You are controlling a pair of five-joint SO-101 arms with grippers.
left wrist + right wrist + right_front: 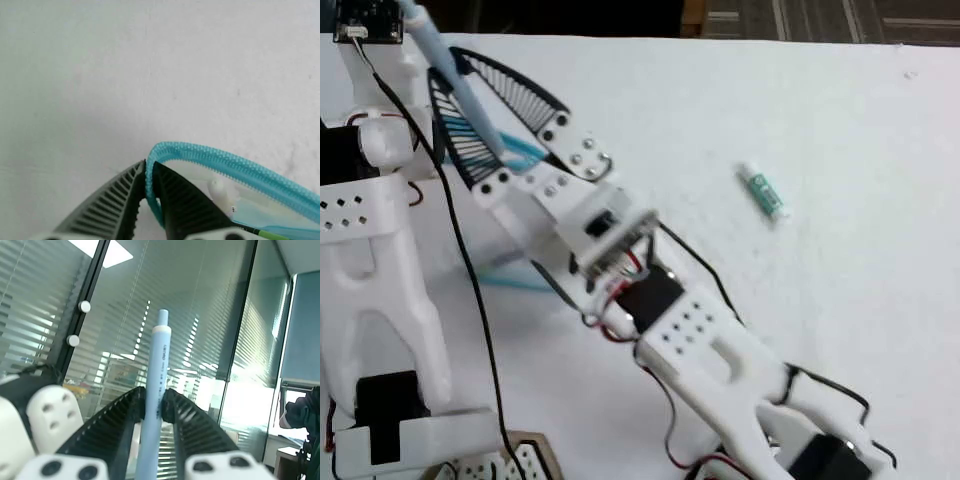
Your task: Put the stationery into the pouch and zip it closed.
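The left gripper (148,166) was pinched shut on the rim of the clear turquoise-zippered pouch (235,165), with the white left arm (370,240) rising just beside that pouch. The white right arm (720,350) stretched across toward the pouch. The right gripper (154,392) clamped a light blue plastic pen (161,350) between its ribbed black fingers (110,420).

**High view.** I see the table (840,120) lit brightly and evenly from overhead, nearly washed to white. The arm lying across it throws only soft, pale shadows.

**Left wrist view.** The same diffuse light falls here. The tabletop greys toward one side, and the left gripper (149,167), closed on the pouch (225,160) rim, stands dark against it.

**Right wrist view.** Strong backlight comes through the glass walls with blinds (210,340), and a ceiling panel (102,251) glares. The right gripper (154,390) reads dark, and the pen (159,355) it clamps reads pale.
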